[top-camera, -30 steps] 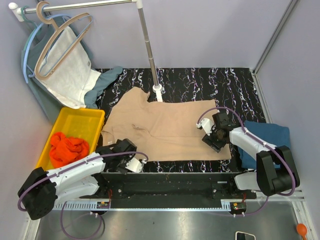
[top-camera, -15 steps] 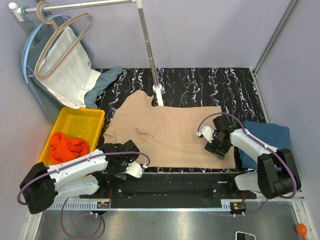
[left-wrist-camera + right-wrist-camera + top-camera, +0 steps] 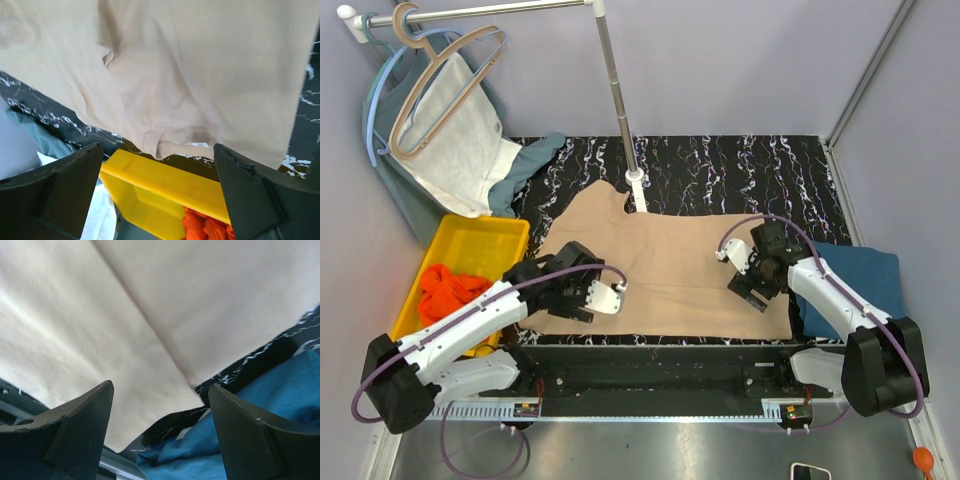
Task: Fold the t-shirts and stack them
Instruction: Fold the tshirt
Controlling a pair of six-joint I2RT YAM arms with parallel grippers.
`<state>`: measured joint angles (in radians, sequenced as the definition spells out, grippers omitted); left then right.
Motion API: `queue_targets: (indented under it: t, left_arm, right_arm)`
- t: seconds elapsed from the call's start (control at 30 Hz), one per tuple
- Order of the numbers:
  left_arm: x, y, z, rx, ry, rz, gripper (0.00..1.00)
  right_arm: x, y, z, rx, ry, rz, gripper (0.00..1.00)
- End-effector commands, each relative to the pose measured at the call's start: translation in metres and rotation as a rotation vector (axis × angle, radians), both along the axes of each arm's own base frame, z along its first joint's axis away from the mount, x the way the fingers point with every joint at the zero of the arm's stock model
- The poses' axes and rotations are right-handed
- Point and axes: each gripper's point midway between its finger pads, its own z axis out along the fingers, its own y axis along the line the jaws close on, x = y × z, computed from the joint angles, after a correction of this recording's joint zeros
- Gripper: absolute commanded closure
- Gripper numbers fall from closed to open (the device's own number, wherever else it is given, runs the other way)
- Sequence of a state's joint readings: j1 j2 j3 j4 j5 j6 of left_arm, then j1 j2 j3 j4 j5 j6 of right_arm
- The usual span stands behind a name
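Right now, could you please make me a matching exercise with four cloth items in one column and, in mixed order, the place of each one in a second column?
Items:
1. beige t-shirt
2. orange-red t-shirt
3. blue t-shirt
4. white cloth

Places:
A. inside the yellow bin
B. hanging from the rack, far left
C. spread flat on the marbled table
D. lying at the table's right end

Pairs: 1-C, 2-A, 3-D, 4-B

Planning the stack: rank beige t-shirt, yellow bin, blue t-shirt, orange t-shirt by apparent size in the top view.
1. beige t-shirt, spread flat
2. yellow bin
3. blue t-shirt, partly hidden
4. orange t-shirt, bunched
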<state>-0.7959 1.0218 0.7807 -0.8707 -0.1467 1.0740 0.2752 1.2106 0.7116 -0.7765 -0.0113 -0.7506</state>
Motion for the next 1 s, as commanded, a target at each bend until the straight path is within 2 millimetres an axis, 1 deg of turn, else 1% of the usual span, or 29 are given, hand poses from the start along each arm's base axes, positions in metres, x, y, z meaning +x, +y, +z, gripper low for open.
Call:
queue_targets:
  t: [0.0, 0.07, 0.1, 0.13, 0.17, 0.2, 0.23, 0.27, 0.3, 0.33, 0.37, 0.4, 0.43, 0.47, 0.5, 0.53, 0.57, 0.6, 0.63, 0.67, 0.7, 0.73, 0.77, 0.8, 0.83, 0.87, 0.9, 0.93, 0.97]
  left_arm:
    - [0.024, -0.006, 0.005, -0.085, -0.003, 0.04, 0.01]
    - [0.029, -0.007, 0.004, -0.118, 0.025, 0.068, 0.01]
    - [0.034, -0.001, 0.0, -0.117, 0.044, 0.11, 0.01]
    - [0.036, -0.005, 0.002, -0.153, 0.062, 0.115, 0.01]
    - [0.039, -0.005, 0.003, -0.175, 0.073, 0.139, 0.01]
    - [0.043, 0.0, 0.002, -0.187, 0.083, 0.173, 0.01]
    - [0.047, -0.001, 0.005, -0.214, 0.08, 0.186, 0.01]
    - [0.049, 0.0, 0.006, -0.235, 0.08, 0.209, 0.01]
    - [0.055, 0.005, 0.008, -0.257, 0.07, 0.245, 0.01]
    - [0.059, 0.004, 0.011, -0.286, 0.063, 0.254, 0.01]
    - [0.061, 0.007, 0.013, -0.302, 0.057, 0.279, 0.01]
    - [0.065, 0.012, 0.015, -0.318, 0.047, 0.302, 0.01]
    - [0.068, 0.014, 0.016, -0.327, 0.038, 0.316, 0.01]
    - [0.069, 0.017, 0.018, -0.339, 0.031, 0.332, 0.01]
    - [0.072, 0.025, 0.018, -0.346, 0.024, 0.36, 0.01]
    - [0.073, 0.029, 0.018, -0.353, 0.018, 0.372, 0.01]
    - [0.075, 0.034, 0.018, -0.352, 0.008, 0.381, 0.01]
    - [0.077, 0.047, 0.016, -0.351, 0.0, 0.416, 0.01]
    - [0.08, 0.052, 0.017, -0.36, -0.012, 0.426, 0.01]
    - [0.082, 0.058, 0.017, -0.361, -0.016, 0.435, 0.01]
    - [0.086, 0.074, 0.017, -0.365, -0.028, 0.486, 0.01]
    - [0.09, 0.079, 0.019, -0.386, -0.037, 0.504, 0.01]
    - [0.093, 0.087, 0.018, -0.39, -0.036, 0.523, 0.01]
    - [0.096, 0.104, 0.018, -0.403, -0.049, 0.578, 0.01]
    - [0.099, 0.104, 0.019, -0.42, -0.051, 0.573, 0.01]
    - [0.102, 0.121, 0.019, -0.428, -0.06, 0.63, 0.01]
    - [0.106, 0.126, 0.023, -0.441, -0.075, 0.645, 0.01]
    - [0.111, 0.127, 0.025, -0.463, -0.083, 0.657, 0.01]
    - [0.115, 0.133, 0.026, -0.475, -0.093, 0.681, 0.01]
  right_arm:
    - [0.037, 0.014, 0.029, 0.069, -0.141, -0.079, 0.14]
    - [0.046, 0.025, 0.034, 0.12, -0.138, -0.093, 0.14]
    - [0.059, 0.034, 0.047, 0.162, -0.164, -0.121, 0.15]
    - [0.065, 0.043, 0.053, 0.211, -0.16, -0.127, 0.18]
    - [0.073, 0.051, 0.051, 0.231, -0.134, -0.143, 0.19]
    - [0.089, 0.062, 0.068, 0.279, -0.158, -0.166, 0.21]
    - [0.095, 0.075, 0.061, 0.293, -0.114, -0.159, 0.24]
    - [0.101, 0.083, 0.063, 0.299, -0.107, -0.153, 0.25]
    - [0.116, 0.095, 0.076, 0.317, -0.134, -0.146, 0.26]
    - [0.119, 0.113, 0.065, 0.305, -0.1, -0.11, 0.26]
    - [0.124, 0.124, 0.065, 0.311, -0.097, -0.093, 0.27]
    - [0.135, 0.139, 0.076, 0.336, -0.118, -0.08, 0.27]
    - [0.138, 0.151, 0.063, 0.333, -0.08, -0.068, 0.27]
    - [0.137, 0.169, 0.062, 0.338, -0.069, -0.034, 0.28]
    - [0.146, 0.182, 0.07, 0.354, -0.088, -0.019, 0.28]
    - [0.147, 0.192, 0.058, 0.341, -0.058, -0.005, 0.29]
    - [0.142, 0.208, 0.056, 0.338, -0.048, 0.034, 0.3]
    - [0.148, 0.22, 0.061, 0.349, -0.064, 0.053, 0.31]
    - [0.146, 0.229, 0.05, 0.334, -0.042, 0.068, 0.31]
    - [0.147, 0.237, 0.049, 0.333, -0.041, 0.081, 0.32]
    - [0.147, 0.253, 0.055, 0.345, -0.055, 0.109, 0.31]
    - [0.148, 0.26, 0.05, 0.345, -0.046, 0.118, 0.32]
    - [0.148, 0.267, 0.051, 0.355, -0.044, 0.126, 0.32]
    - [0.146, 0.281, 0.056, 0.372, -0.05, 0.145, 0.33]
    - [0.145, 0.287, 0.053, 0.377, -0.04, 0.154, 0.33]
    - [0.143, 0.294, 0.053, 0.38, -0.04, 0.166, 0.33]
    - [0.139, 0.307, 0.057, 0.388, -0.049, 0.193, 0.34]
    - [0.137, 0.314, 0.052, 0.379, -0.043, 0.208, 0.34]
    - [0.139, 0.325, 0.058, 0.391, -0.059, 0.22, 0.34]
